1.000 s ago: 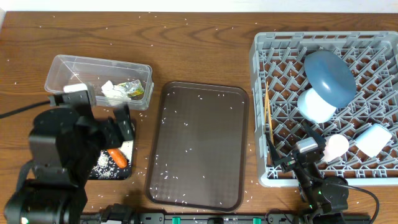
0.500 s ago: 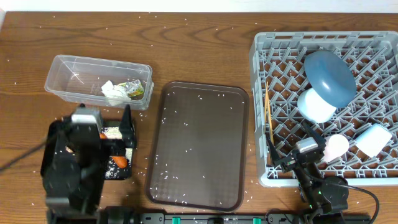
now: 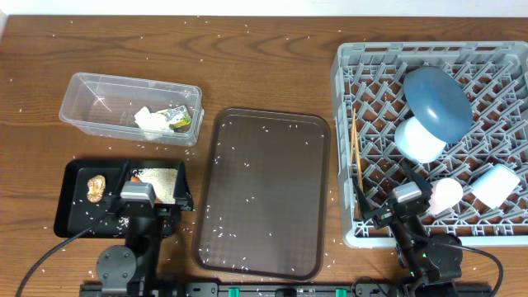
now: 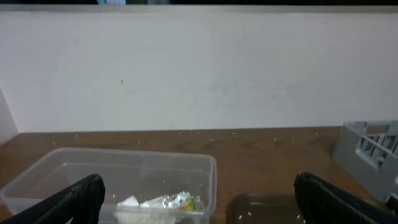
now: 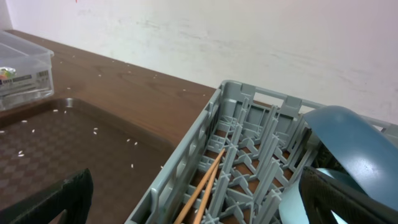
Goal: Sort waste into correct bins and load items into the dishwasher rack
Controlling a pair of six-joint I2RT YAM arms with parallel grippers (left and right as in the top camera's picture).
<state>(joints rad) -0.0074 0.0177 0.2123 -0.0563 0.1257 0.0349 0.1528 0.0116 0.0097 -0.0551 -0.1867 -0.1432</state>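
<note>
The clear tub (image 3: 91,92) holds the white tissue (image 3: 150,121) and green-yellow wrapper (image 3: 177,118); the tub (image 4: 74,171) also shows in the left wrist view. The black bin (image 3: 76,210) holds the brown lump (image 3: 96,187), rice (image 3: 161,176) and a glimpse of carrot (image 3: 134,176). My left gripper (image 3: 157,195) is open and empty at the bin's right end. The grey rack (image 3: 341,99) holds the blue plate (image 3: 437,99), white bowl (image 3: 419,139), pink cup (image 3: 447,195), light-blue cup (image 3: 495,185) and chopsticks (image 3: 356,157). My right gripper (image 3: 394,208) is open and empty at the rack's front-left corner.
A dark brown serving tray (image 3: 264,194) lies between the bins and the rack, speckled with rice grains. Loose rice is scattered over the wooden table. A white wall stands behind the table.
My left arm has drawn back from over the black bin to its right end, uncovering the bin and the brown lump. The right arm has not moved.
</note>
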